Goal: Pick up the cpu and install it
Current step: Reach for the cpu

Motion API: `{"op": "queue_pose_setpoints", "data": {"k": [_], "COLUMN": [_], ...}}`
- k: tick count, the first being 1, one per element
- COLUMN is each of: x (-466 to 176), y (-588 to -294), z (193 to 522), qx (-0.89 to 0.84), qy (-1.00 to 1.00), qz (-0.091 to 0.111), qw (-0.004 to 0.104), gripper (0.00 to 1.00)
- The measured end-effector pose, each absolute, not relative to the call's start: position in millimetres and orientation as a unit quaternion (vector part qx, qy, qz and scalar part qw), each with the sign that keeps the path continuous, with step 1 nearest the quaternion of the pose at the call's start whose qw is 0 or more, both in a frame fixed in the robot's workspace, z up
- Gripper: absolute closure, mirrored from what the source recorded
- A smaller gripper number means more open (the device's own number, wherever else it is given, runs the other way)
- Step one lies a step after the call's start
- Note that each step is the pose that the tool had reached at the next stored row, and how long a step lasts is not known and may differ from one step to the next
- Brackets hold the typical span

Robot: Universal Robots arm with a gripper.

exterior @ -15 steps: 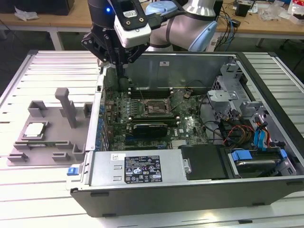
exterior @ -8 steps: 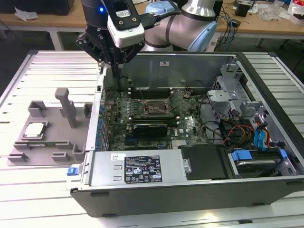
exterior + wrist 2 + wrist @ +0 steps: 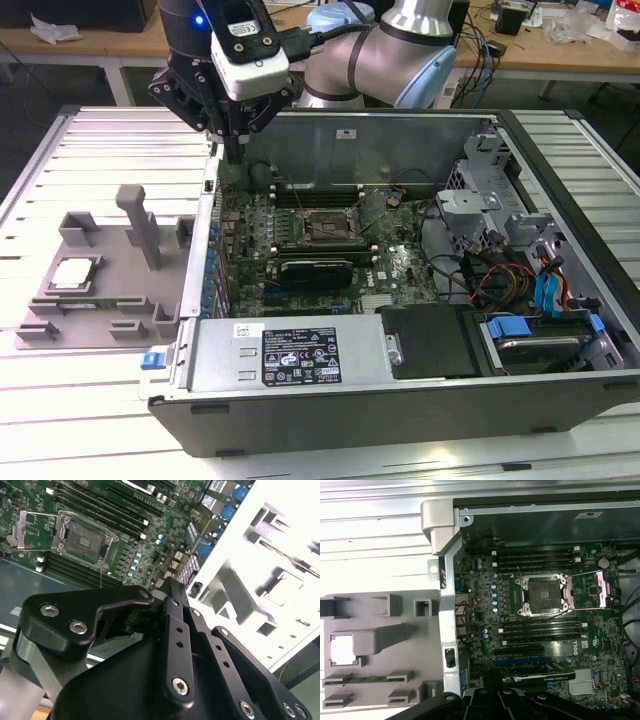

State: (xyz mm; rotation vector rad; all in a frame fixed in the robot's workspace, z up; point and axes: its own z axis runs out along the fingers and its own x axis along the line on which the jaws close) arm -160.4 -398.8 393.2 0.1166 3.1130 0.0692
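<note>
Ribbed aluminium table (image 3: 60, 150) carries an open computer case (image 3: 300, 400) lying on its side, motherboard (image 3: 400, 265) facing up. A grey fixture tray (image 3: 120, 315) sits just beside the case wall (image 3: 203, 250) on the exterior view's left. On the board the socket (image 3: 327, 228) stands open, its frame swung back and the seat bare. The cpu (image 3: 75, 272) lies flat in a pocket of the tray, well apart from the arm, so nothing has been picked up yet. As a judgement, there are two main hazards. A low carry could clip the case wall between tray and socket, and a tilted or turned chip could press on the socket's contacts. The gripper (image 3: 233, 157) hangs above the case's rear corner, near that wall. Its jaws look clenched together, tips meeting, with nothing between them and touching nothing.
</note>
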Motion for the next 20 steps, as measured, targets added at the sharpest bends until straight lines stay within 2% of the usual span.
{"op": "queue_pose_setpoints", "data": {"k": [20], "x": [-190], "y": [-399], "z": [393], "qx": [0.037], "qy": [0.999], "qz": [0.022], "qw": [0.013], "gripper": [0.89]}}
